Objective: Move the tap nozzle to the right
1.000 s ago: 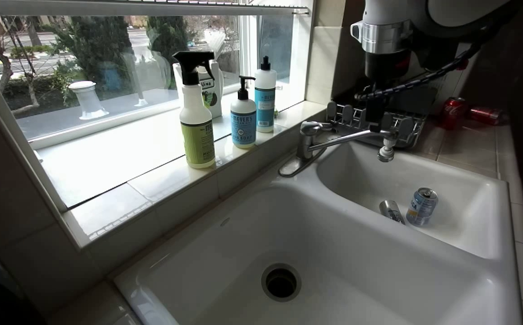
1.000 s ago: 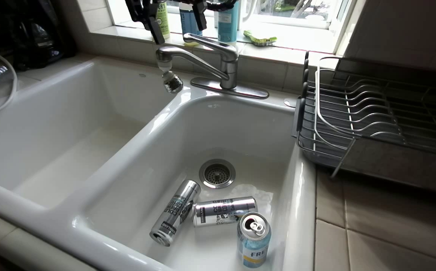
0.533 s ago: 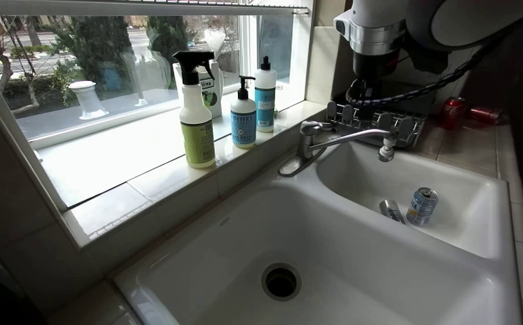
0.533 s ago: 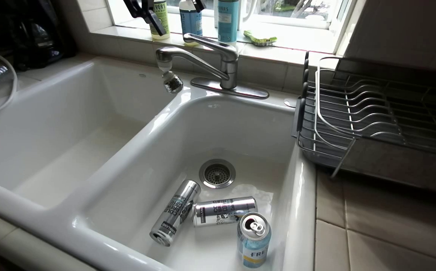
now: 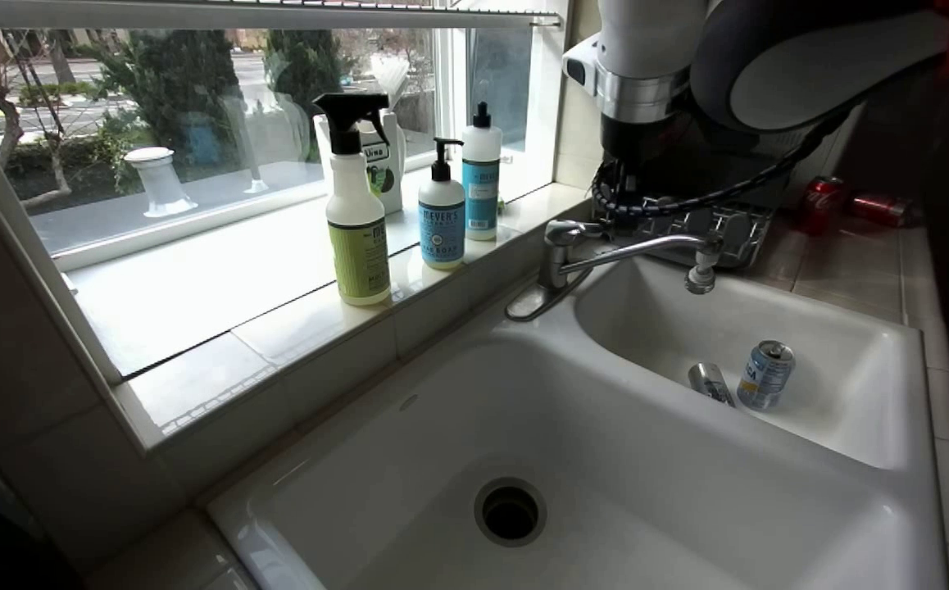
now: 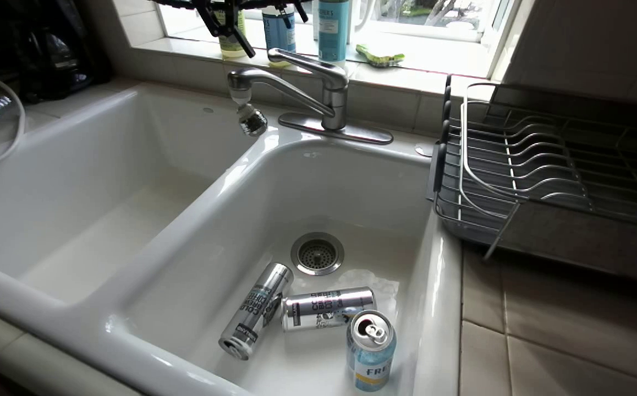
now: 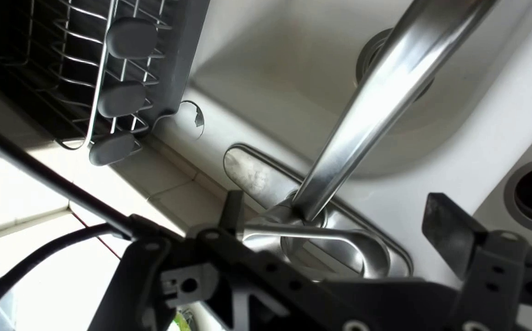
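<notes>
The tap nozzle is a long chrome spout; it shows in both exterior views (image 5: pixel 638 251) (image 6: pixel 283 87) with a downturned tip (image 6: pixel 251 120). In the wrist view the spout (image 7: pixel 385 105) runs from its base up to the right. Its chrome lever (image 7: pixel 312 231) appears between my fingers. My gripper (image 7: pixel 337 207) is open with nothing held, its fingers wide apart. In an exterior view the gripper (image 6: pixel 274 32) is at the top edge, above and behind the spout, partly cut off. In an exterior view the arm's cable and dark parts hide the fingers.
A white double sink (image 6: pixel 186 220) holds several cans, among them a blue one (image 6: pixel 371 352). A dish rack (image 6: pixel 549 165) stands beside it. Bottles (image 5: pixel 442 221) line the window sill behind the faucet. Red cans (image 5: pixel 823 203) lie farther along the counter.
The arm has moved left and lower in an exterior view, towards the window. In an exterior view the gripper rose, tilted, and shifted a little right. The spout has not moved.
</notes>
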Robot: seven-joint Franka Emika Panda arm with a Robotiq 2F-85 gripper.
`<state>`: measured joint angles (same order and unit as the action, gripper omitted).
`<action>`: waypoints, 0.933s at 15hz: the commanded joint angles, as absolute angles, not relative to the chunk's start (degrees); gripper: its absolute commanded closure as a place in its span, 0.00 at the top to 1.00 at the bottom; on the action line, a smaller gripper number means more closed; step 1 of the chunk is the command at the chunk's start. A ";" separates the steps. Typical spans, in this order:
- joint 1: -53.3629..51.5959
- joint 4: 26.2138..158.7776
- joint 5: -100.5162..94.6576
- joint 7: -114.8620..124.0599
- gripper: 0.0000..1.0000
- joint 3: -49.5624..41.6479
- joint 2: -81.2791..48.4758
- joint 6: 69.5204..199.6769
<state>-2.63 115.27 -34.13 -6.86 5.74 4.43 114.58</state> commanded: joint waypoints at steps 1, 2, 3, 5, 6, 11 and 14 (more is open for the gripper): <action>-2.89 112.37 -35.74 -9.42 1.00 4.98 0.75 116.88; -2.92 111.96 -35.78 -9.89 1.00 4.91 0.10 117.35; -2.95 111.62 -35.73 -10.24 1.00 4.83 -0.48 117.88; -3.02 111.06 -35.33 -11.14 1.00 4.75 -1.41 118.97; -3.08 110.85 -35.34 -11.45 1.00 4.77 -1.84 119.34; -3.10 109.97 -36.29 -11.59 1.00 4.62 -3.13 119.63; -3.04 109.61 -36.72 -11.27 1.00 4.43 -3.41 119.36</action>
